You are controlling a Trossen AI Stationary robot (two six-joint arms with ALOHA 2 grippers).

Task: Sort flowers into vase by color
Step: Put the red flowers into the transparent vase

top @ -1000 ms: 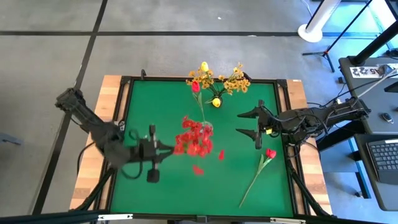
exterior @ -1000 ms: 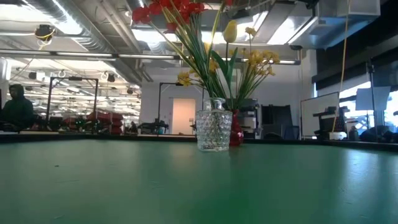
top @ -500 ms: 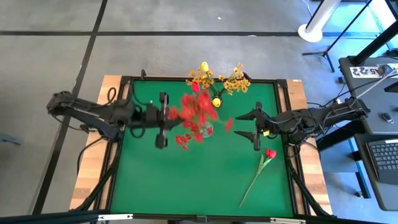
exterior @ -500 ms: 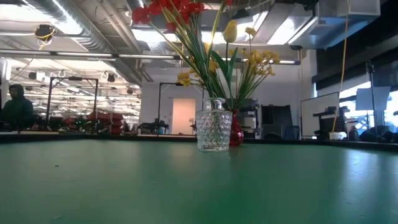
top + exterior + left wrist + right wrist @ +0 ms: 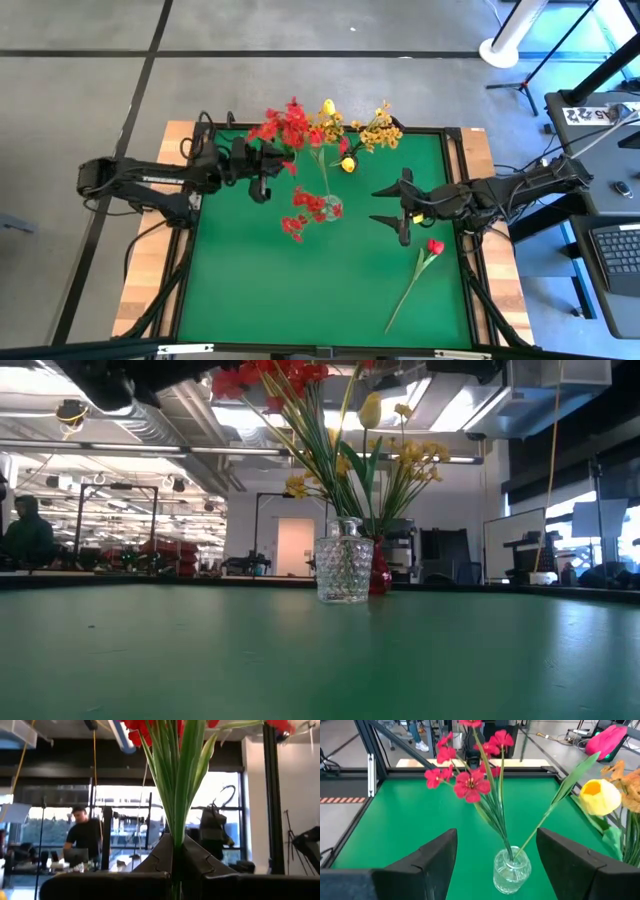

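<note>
Holding a red spray point(image 5: 284, 123) aloft, the left gripper point(image 5: 262, 172) sits near the mat's point(image 5: 240, 270) far left corner while the right gripper point(image 5: 392, 207) waits with fingers spread.

Left gripper is clenched on the spray's green stems point(image 5: 178, 810), blossoms just beyond its fingertips and over the mat's far edge. Right of it, between the two grippers, a clear vase point(image 5: 330, 208) stands on the mat holding red blossoms point(image 5: 306, 205) and a red tulip point(image 5: 315, 139); seen from the right wrist, this vase point(image 5: 511, 870) lies straight ahead between the spread fingers point(image 5: 427, 855). Beyond it, yellow flowers point(image 5: 370, 128) stand in a second, red vase point(image 5: 379, 577) at the far edge. Beside the right gripper, toward the near edge, a lone red tulip point(image 5: 434, 246) lies flat on the mat.
</note>
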